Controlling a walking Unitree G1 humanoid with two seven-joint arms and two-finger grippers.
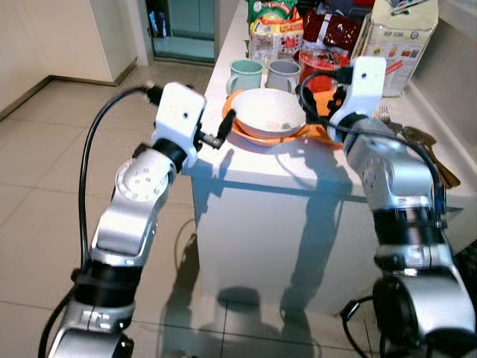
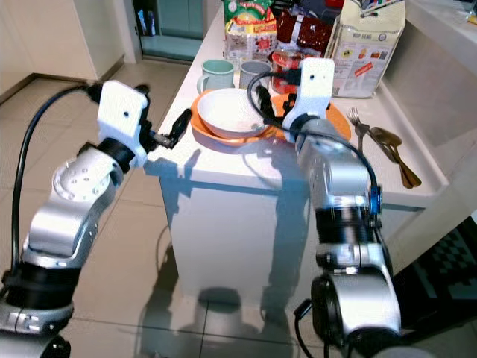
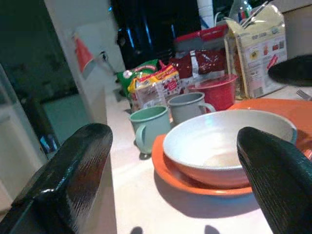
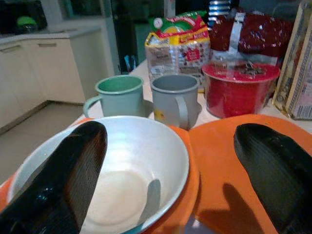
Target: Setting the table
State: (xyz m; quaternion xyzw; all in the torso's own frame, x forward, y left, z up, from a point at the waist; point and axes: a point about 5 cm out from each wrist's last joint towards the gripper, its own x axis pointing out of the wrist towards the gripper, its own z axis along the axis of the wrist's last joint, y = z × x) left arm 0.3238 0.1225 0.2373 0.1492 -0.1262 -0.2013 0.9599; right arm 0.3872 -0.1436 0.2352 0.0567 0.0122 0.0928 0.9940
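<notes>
A white bowl (image 1: 268, 110) sits on an orange plate (image 1: 253, 137) near the left front corner of the white table (image 1: 253, 171). A second orange plate (image 2: 339, 123) lies just to its right. My left gripper (image 1: 223, 130) is open at the table's left edge, higher than the first plate's rim and pointing at the bowl (image 3: 219, 151). My right gripper (image 2: 264, 97) is open and empty, hovering low over the bowl's right rim and the second plate (image 4: 219, 161). A green mug (image 1: 244, 74) and a grey mug (image 1: 283, 73) stand behind the bowl.
A red container (image 1: 317, 63), snack bags (image 1: 276, 30) and a tall carton (image 1: 402, 45) crowd the back of the table. A fork (image 2: 358, 119) and spoons (image 2: 391, 145) lie at the right. A tiled floor (image 1: 45, 164) stretches out to the left.
</notes>
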